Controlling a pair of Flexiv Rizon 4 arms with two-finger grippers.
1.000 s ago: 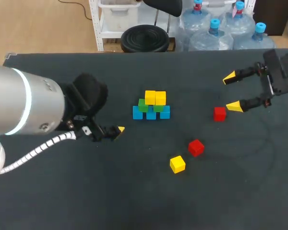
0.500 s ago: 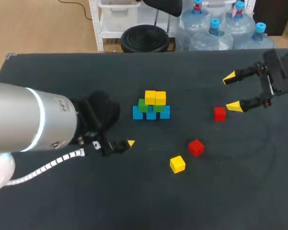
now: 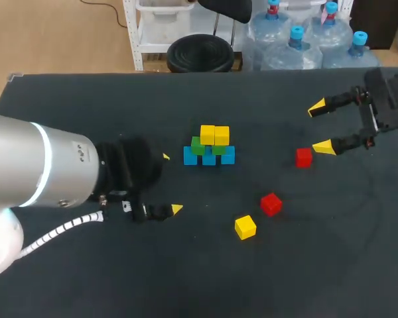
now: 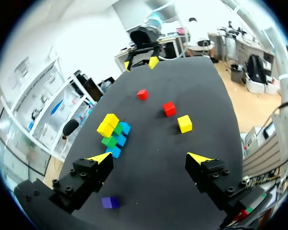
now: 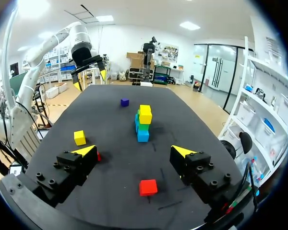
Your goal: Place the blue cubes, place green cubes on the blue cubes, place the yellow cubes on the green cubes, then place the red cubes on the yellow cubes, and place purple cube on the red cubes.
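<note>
The left gripper (image 4: 149, 158) hangs above the black table (image 4: 201, 86), fingers spread wide with nothing between them. Ahead stands the cube stack (image 4: 113, 132): blue, then green, then yellow on top. Off to the stack's side lie a loose yellow cube (image 4: 185, 123) and a red cube (image 4: 169, 109), with another red cube (image 4: 142, 94) farther off. A purple cube (image 4: 110, 202) sits on the stack's near side, and the right gripper (image 4: 140, 61) hangs well beyond the stack.

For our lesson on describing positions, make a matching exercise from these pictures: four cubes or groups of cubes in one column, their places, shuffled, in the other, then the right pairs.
Things:
1. blue cubes
2. green cubes
3. purple cube
4. loose yellow cube

Places:
A. alone on the table, beside a red cube
B. bottom row, straight on the table
C. on the table close by the left gripper
D. on the blue cubes, under two yellow cubes

Pairs: 1-B, 2-D, 3-C, 4-A
</note>
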